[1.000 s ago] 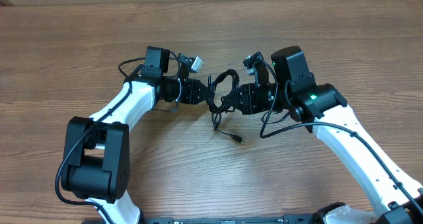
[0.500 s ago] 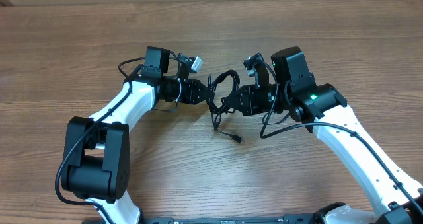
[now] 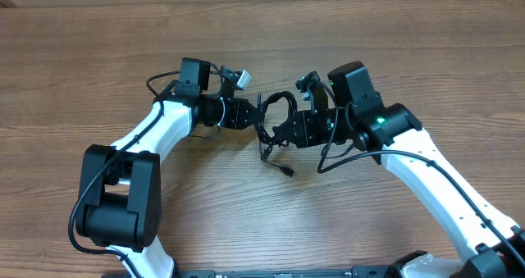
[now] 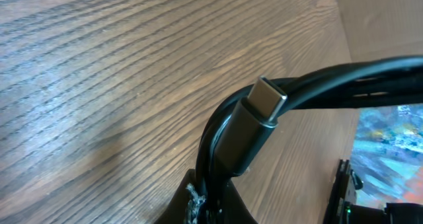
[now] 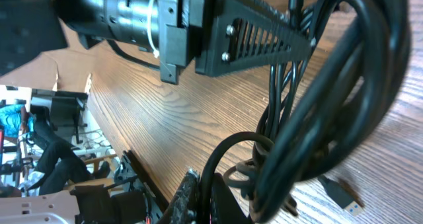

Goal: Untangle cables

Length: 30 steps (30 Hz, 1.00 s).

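The cables (image 3: pixel 281 96) form one knotted bundle near the centre of the table (image 3: pixel 98 56), bridged between the two tools. The left gripper (image 3: pixel 257 118) reaches in from 9 o'clock and the right gripper (image 3: pixel 277 135) from 3 o'clock. Both sets of jaws are closed together and clamped on strands of the bundle, with their tips near each other. A loop arches toward 12 o'clock. A free tail drops toward 5 o'clock and ends in a small plug end (image 3: pixel 289 170) on the wood. The left wrist view shows a silver-tipped plug (image 4: pixel 263 108) lying against a curved cord just ahead of the fingers. The right wrist view shows several cords crossing in overlapping loops. How many strands each clamp holds cannot be determined. The step in hand appears to be easing the right gripper down while the left holds still. Separate the grippers slowly along the 9-to-3 line and observe the 12 o'clock loop. If it cinches instead of opening, stop. Release one side and regrip a single strand close to a plug end. Feed that end back through the loop rather than pulling harder. Keep the bundle low so freed cords settle on the table. Avoid loading the plug necks.
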Motion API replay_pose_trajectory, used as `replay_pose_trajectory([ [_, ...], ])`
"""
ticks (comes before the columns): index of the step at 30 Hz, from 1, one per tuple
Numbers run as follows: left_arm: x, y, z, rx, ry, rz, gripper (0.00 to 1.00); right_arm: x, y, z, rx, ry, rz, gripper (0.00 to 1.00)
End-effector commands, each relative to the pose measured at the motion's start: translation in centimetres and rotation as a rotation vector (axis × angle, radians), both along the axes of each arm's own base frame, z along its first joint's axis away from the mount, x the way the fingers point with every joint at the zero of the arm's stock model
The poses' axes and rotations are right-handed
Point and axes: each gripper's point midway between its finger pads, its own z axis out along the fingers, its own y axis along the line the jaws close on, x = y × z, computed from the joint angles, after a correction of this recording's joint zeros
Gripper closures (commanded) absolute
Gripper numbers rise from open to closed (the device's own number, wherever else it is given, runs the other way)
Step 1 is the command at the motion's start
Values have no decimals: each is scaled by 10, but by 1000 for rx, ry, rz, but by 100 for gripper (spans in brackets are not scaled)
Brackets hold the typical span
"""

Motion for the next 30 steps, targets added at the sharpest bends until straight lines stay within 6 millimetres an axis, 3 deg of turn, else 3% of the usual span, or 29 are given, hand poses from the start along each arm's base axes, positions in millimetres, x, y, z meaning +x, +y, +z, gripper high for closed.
replay_pose_trajectory([
  [1, 7, 2, 4, 21, -38, 10, 96, 1, 14, 12, 28, -26, 42, 96],
  [30, 7, 2, 4, 21, -35, 12, 96, -4, 35, -16, -219, -179, 16, 96],
])
